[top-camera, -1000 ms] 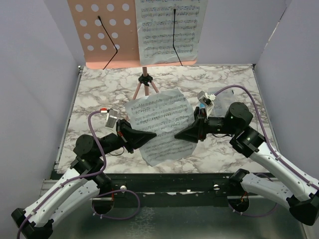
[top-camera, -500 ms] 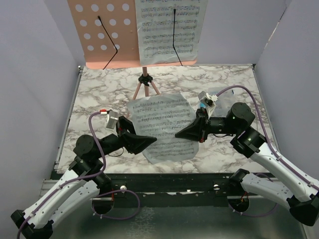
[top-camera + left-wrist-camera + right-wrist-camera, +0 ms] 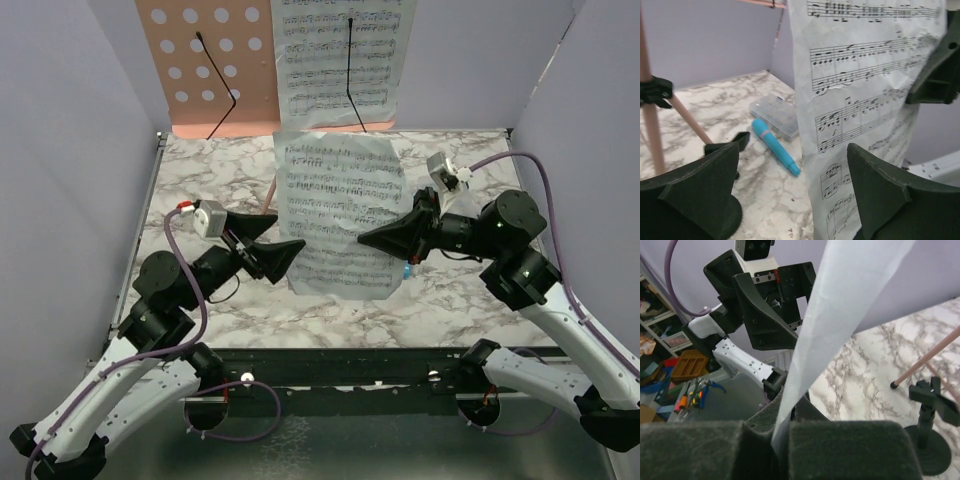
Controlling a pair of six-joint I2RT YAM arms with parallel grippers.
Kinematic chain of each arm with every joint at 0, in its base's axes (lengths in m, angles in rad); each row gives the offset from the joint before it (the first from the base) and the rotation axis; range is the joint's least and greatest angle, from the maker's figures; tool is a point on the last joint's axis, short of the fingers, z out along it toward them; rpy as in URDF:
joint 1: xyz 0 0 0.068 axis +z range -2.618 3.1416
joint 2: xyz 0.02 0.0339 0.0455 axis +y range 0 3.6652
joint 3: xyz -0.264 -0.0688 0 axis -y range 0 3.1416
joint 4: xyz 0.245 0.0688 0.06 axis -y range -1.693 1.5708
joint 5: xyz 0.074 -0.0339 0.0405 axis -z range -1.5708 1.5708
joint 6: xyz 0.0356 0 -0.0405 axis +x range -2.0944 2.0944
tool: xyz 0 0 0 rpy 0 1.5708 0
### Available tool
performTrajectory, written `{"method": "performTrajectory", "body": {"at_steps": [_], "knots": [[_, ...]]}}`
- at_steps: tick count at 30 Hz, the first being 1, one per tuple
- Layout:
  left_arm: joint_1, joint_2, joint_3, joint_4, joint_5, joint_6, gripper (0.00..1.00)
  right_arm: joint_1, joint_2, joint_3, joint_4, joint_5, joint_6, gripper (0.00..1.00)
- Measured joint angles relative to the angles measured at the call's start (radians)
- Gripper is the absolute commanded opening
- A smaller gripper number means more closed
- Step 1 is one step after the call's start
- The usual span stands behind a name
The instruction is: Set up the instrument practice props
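The pink hole-dotted music stand (image 3: 205,65) rises at the back of the table, and one white sheet-music page (image 3: 340,55) rests on its right half. A second page (image 3: 338,210) hangs upright over the table's middle. My right gripper (image 3: 366,240) is shut on that page's right edge, and the right wrist view shows the paper (image 3: 840,305) pinched between the pads (image 3: 787,427). My left gripper (image 3: 274,241) stands open at the page's left edge (image 3: 865,100), gripping nothing (image 3: 795,190). A blue toy microphone (image 3: 775,146) lies on the marble. The black round-based mic stand (image 3: 927,440) stands nearby.
A clear plastic compartment box (image 3: 776,112) lies just behind the microphone. The stand's pink tripod legs (image 3: 652,135) and black hub (image 3: 655,90) are close on the left. Purple walls (image 3: 70,150) close in the marble table (image 3: 470,300) on three sides.
The left gripper has opened and let go of the page, drawing back to the left. The right gripper closed on the page and raised it a little higher in the air.
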Motion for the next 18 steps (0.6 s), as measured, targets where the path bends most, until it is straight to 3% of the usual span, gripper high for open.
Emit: {"method": "performTrajectory", "body": {"at_steps": [7, 18], "knots": [[0.0, 0.152, 0.259, -0.14, -0.186, 0.14, 0.88, 0.0, 0.038, 0.161, -0.034, 0.091, -0.055, 0.0], [0.0, 0.352, 0.588, -0.229, -0.425, 0.284, 0.82, 0.0, 0.203, 0.467, -0.05, 0.17, -0.141, 0.0]]}}
